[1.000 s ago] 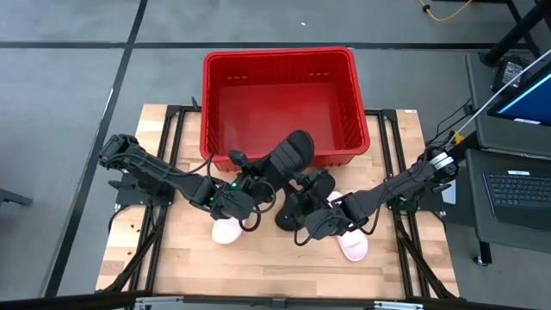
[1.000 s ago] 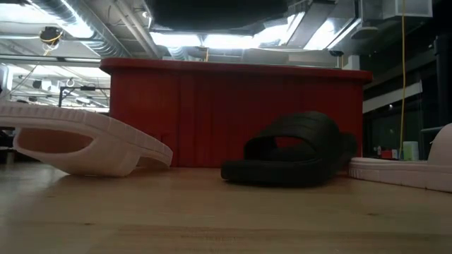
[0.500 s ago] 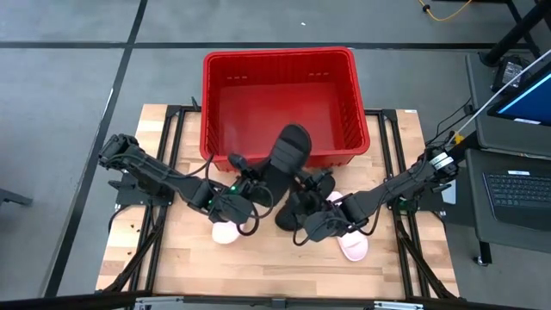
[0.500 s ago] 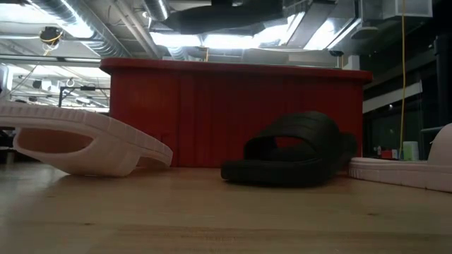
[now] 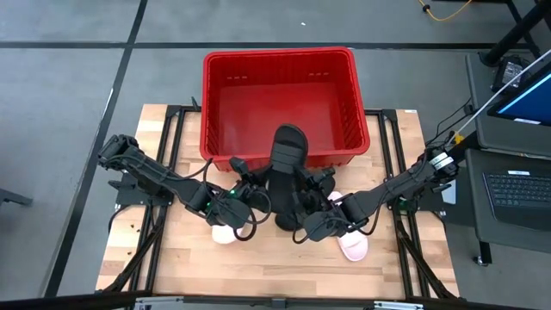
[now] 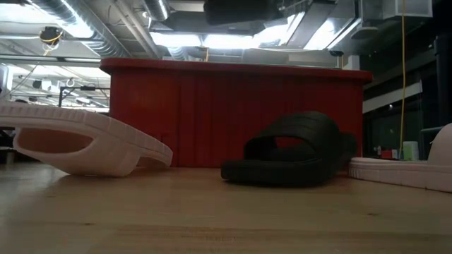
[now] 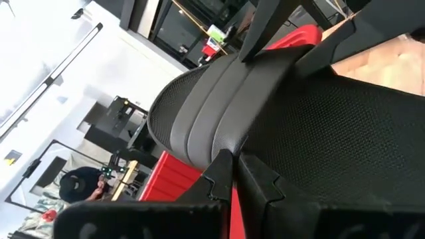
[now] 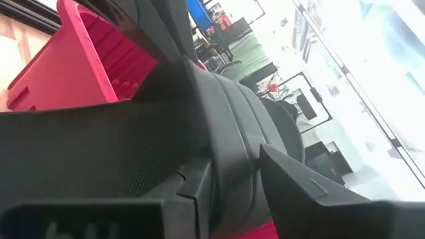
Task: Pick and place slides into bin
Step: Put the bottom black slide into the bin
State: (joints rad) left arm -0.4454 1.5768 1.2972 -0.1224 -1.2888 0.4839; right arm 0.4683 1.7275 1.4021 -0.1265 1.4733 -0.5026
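One black slide (image 5: pixel 287 159) is held up in the air over the bin's near rim, its toe end pointing toward the red bin (image 5: pixel 280 65). My left gripper (image 5: pixel 256 191) is shut on it and my right gripper (image 5: pixel 315 188) is still closing on it, one on each side. The slide fills both wrist views (image 7: pixel 279 113) (image 8: pixel 133 146). The second black slide (image 6: pixel 293 152) rests on its sole on the table below. One pale pink slide (image 5: pixel 225 231) lies tipped on the near left. The other pink slide (image 5: pixel 353 246) lies on the near right. My left gripper pinches the lifted slide's side edge at the root of the ribbed strap (image 7: pixel 219 143) between its two fingers, coming from the table's left. The slide is lifted clear of the table. My right gripper is closing on the same slide at the opposite side, one finger (image 8: pixel 192 192) on the textured footbed side and one finger (image 8: pixel 299 186) beyond the strap's edge (image 8: pixel 232 159). It comes from the table's right.
The red bin stands at the table's far edge, open side up. Free wood lies along the table's near edge. A desk with a laptop (image 5: pixel 516 185) stands to the right of the table.
The lifted black slide has turned about: its toe end has swung from slanting toward the right to pointing straight at the bin. My left gripper has shifted a little toward the table's near edge with it. The slides on the table have not moved.
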